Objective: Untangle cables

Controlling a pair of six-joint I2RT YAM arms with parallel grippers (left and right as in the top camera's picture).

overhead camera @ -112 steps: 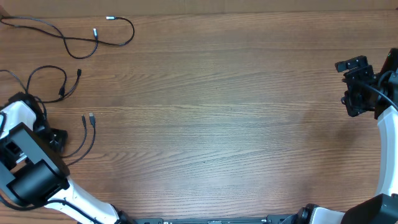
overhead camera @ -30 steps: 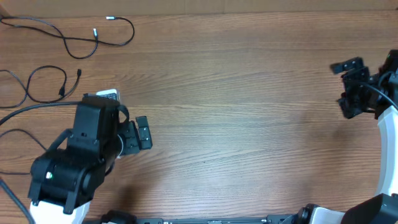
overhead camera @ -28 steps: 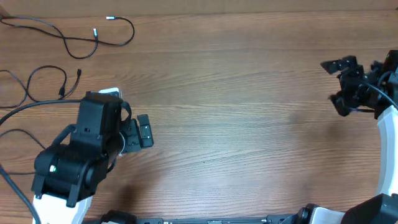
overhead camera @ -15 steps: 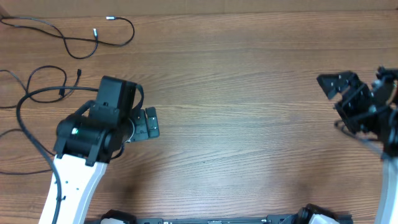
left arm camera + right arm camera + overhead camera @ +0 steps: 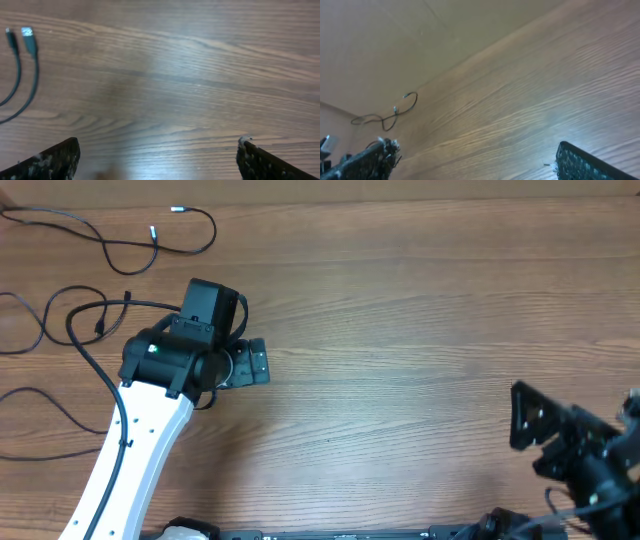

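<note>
Black cables point(image 5: 105, 242) lie spread apart at the surface's point(image 5: 400, 330) left edge, seemingly already untangled; left claw point(image 5: 258, 363) and right claw point(image 5: 528, 442) both gape empty.

No writing, label, brand, number or sign could be read in any view. The wooden table point(image 5: 400, 300), the cables point(image 5: 104, 242) and the white left arm point(image 5: 140, 435) showed plain surfaces only. The cable plugs point(image 5: 27, 35) were too small and blurred to tell any marking.
</note>
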